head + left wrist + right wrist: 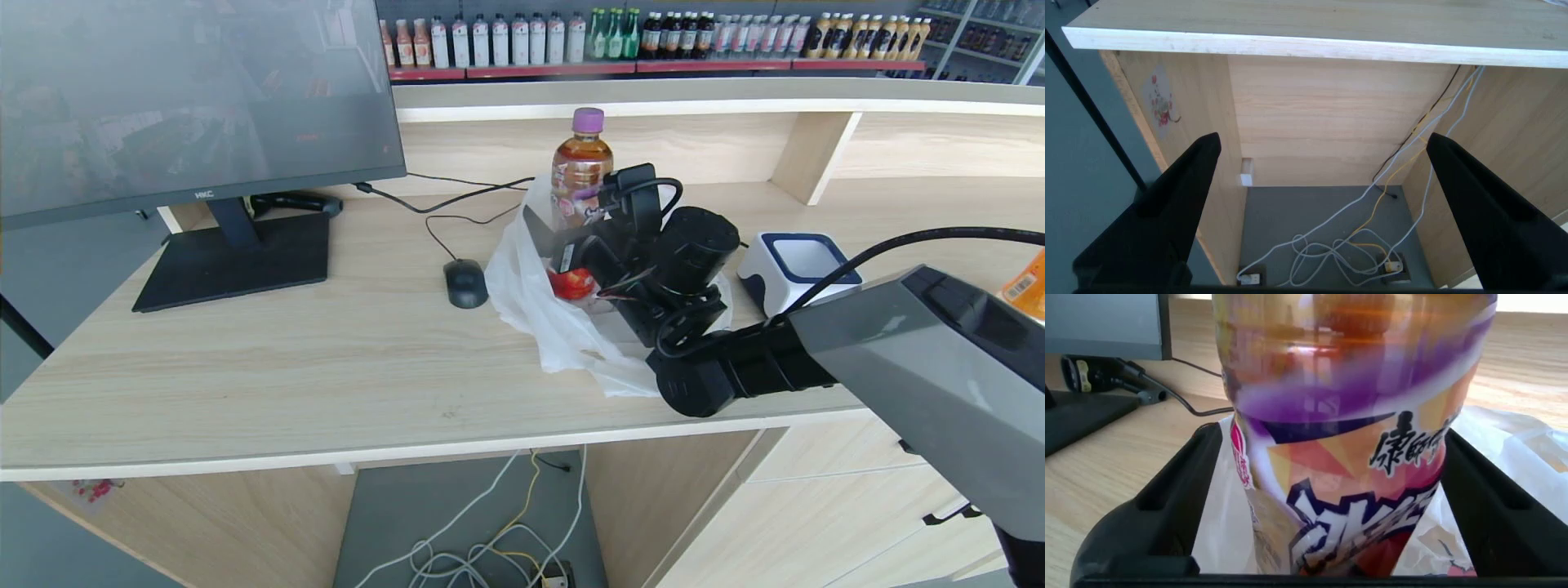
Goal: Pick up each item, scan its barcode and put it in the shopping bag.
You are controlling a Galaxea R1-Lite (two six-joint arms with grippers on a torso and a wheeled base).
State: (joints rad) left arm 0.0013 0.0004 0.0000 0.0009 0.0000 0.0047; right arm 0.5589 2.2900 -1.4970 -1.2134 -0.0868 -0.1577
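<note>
My right gripper (pixel 1339 518) is open around the bottle (pixel 581 167), one finger on each side of its labelled lower body. The bottle stands upright, purple cap on top and brown drink inside, right over the open mouth of the white shopping bag (pixel 522 286). I cannot tell whether its base touches the plastic. Inside the bag, just below the bottle, lies a red item (pixel 571 283). The bag sits crumpled on the table (pixel 245 367), spreading toward the front edge. Just left of the bag is a dark mouse (pixel 465 283), its cord running back behind the bag. To the right of the bag, near it but apart, sits the white and dark blue barcode scanner (pixel 796 265), window facing up. Well right of the bag, past the scanner, an orange item (pixel 1027 286) with a barcode label shows at the edge. Far left of the bag stands the monitor (pixel 196 98) on its flat black foot, with a dark handheld scanner (pixel 298 202) lying behind that foot. Beyond the bag, past the raised back ledge, a shelf (pixel 653 65) carries rows of bottles. My left gripper (pixel 1323 212) hangs well left of the bag and higher than the table top, its fingers spread apart on nothing, over cables (pixel 1347 245) on the floor.
</note>
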